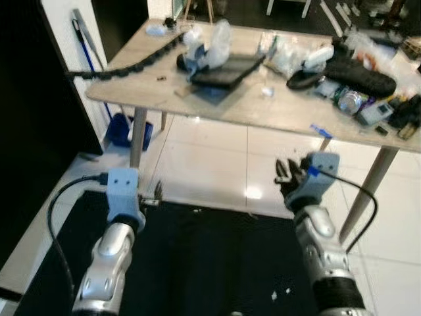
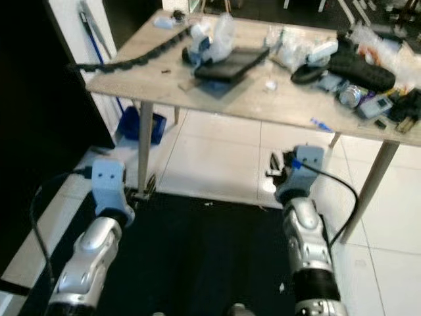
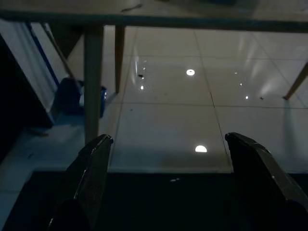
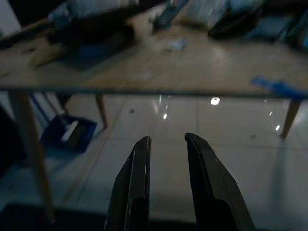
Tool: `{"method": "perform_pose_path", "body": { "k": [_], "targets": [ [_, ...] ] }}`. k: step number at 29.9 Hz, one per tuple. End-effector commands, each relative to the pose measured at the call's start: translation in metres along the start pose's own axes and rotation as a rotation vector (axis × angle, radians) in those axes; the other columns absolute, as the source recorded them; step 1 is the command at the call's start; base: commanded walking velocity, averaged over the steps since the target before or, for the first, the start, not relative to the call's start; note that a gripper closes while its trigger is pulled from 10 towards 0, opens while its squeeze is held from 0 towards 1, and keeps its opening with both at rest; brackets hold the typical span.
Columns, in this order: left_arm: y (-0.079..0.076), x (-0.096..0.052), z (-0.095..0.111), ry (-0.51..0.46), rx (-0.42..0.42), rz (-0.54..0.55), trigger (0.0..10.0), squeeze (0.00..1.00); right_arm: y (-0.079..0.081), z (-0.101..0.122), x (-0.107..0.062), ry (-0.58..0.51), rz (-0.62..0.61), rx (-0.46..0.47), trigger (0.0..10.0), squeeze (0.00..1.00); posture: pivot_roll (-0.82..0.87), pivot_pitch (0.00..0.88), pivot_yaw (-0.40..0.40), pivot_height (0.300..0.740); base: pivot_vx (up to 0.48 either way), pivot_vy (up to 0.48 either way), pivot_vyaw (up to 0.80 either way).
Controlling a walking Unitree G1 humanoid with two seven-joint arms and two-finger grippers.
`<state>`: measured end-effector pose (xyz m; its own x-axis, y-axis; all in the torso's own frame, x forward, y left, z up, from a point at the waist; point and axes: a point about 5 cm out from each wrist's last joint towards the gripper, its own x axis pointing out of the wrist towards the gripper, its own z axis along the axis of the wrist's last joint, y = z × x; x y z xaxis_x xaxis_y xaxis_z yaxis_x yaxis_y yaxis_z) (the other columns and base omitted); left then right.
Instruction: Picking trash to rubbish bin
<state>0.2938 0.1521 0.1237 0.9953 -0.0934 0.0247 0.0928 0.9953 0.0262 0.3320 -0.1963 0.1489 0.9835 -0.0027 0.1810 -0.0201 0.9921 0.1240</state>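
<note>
The table (image 1: 217,108) clutter (crumpled plastic (image 1: 214,43) at upper centre) lies ahead of both claws, nearer the right gripper (image 4: 166,142), fingers narrowly apart and empty; left gripper (image 3: 166,144) gapes wide.

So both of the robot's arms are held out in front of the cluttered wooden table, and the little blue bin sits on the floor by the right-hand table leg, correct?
Not quite. The blue bin sits by the left-hand table leg, as the left eye view shows. The rest holds: the left gripper and right gripper are held out in front of the cluttered wooden table.
</note>
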Motion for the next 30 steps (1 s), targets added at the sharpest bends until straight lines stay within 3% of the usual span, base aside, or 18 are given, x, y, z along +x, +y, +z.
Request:
{"method": "perform_pose_path", "body": {
  "k": [1, 8, 15, 18, 27, 30],
  "targets": [
    [0.004, -0.002, -0.004, 0.02, -0.005, 0.016, 10.0, 0.0, 0.005, 0.002, 0.001, -0.003, 0.013, 0.017, 10.0, 0.0, 0.01, 0.154, -0.046, 0.74, 0.349, 0.0, 0.0],
    [0.003, 0.001, 0.004, -0.003, -0.004, 0.013, 10.0, 0.0, 0.015, 0.043, 0.018, -0.126, 0.094, -0.02, 10.0, 0.0, 0.01, 0.154, -0.047, 0.74, 0.346, 0.0, 0.0],
    [0.004, 0.005, 0.014, -0.037, -0.003, 0.019, 10.0, 0.0, 0.017, 0.057, 0.022, -0.171, 0.095, -0.022, 10.0, 0.0, 0.01, 0.149, -0.05, 0.74, 0.349, 0.0, 0.0],
    [0.003, 0.012, 0.034, -0.101, -0.004, 0.013, 10.0, 0.0, 0.022, 0.069, 0.025, -0.205, 0.135, -0.052, 10.0, 0.0, 0.01, 0.137, -0.051, 0.74, 0.345, 0.0, 0.0],
    [0.004, 0.019, 0.052, -0.158, -0.003, 0.008, 10.0, 0.0, 0.025, 0.066, 0.024, -0.189, 0.162, -0.049, 10.0, 0.0, 0.01, 0.126, -0.05, 0.74, 0.347, 0.0, 0.0],
    [0.005, 0.021, 0.059, -0.179, -0.001, 0.005, 10.0, 0.0, 0.025, 0.058, 0.022, -0.151, 0.174, -0.006, 10.0, 0.0, 0.01, 0.121, -0.049, 0.74, 0.349, 0.0, 0.0]
  ]
}}
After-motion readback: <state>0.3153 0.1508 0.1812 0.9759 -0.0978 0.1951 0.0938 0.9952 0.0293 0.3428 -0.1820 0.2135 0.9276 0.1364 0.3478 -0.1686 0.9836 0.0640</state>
